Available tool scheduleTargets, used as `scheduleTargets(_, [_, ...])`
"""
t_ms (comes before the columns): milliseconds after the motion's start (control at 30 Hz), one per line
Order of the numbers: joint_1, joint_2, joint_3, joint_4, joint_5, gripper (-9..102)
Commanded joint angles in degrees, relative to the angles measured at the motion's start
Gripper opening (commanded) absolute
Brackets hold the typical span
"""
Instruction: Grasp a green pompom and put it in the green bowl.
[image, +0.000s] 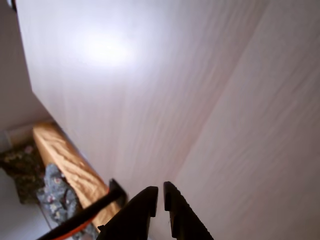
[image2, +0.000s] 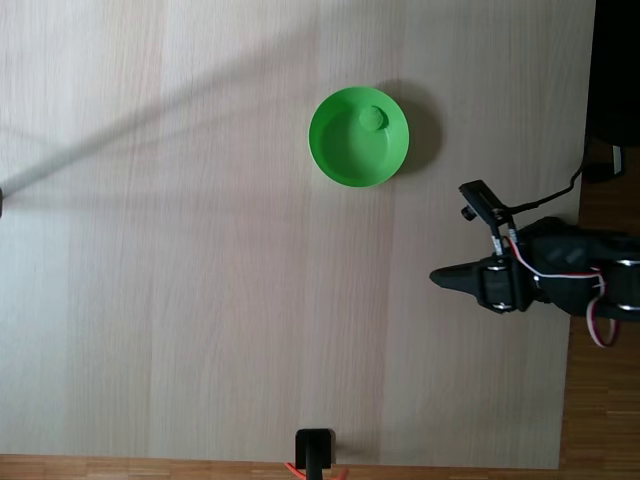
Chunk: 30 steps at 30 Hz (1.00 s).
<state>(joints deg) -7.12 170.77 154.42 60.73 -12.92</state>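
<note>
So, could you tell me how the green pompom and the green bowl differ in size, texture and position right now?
In the fixed view, the green pompom is far smaller than the green bowl. The pompom looks fuzzy and ball-shaped, while the bowl is smooth-rimmed, round and open. The pompom lies inside the bowl near its upper right wall, whereas the bowl rests directly on the table. Both share the same bright green.

Inside the round green plastic bowl (image2: 358, 137), toward its upper right wall in the fixed view: the small fuzzy green pompom (image2: 376, 117). Right of and below the bowl, well apart, above the pale wooden table (image2: 200, 280): the black two-finger gripper (image2: 437, 275).
</note>
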Motion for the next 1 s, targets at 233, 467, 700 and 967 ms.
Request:
scheduleTargets(233, [0.7, 4.7, 11.0, -7.2, 3.0, 0])
scheduleTargets(467, [0.8, 5.4, 14.8, -8.0, 2.4, 0])
scheduleTargets(700, [0.5, 5.4, 15.6, -7.9, 2.4, 0])
scheduleTargets(967, [0.8, 5.4, 17.4, -7.3, 3.2, 0])
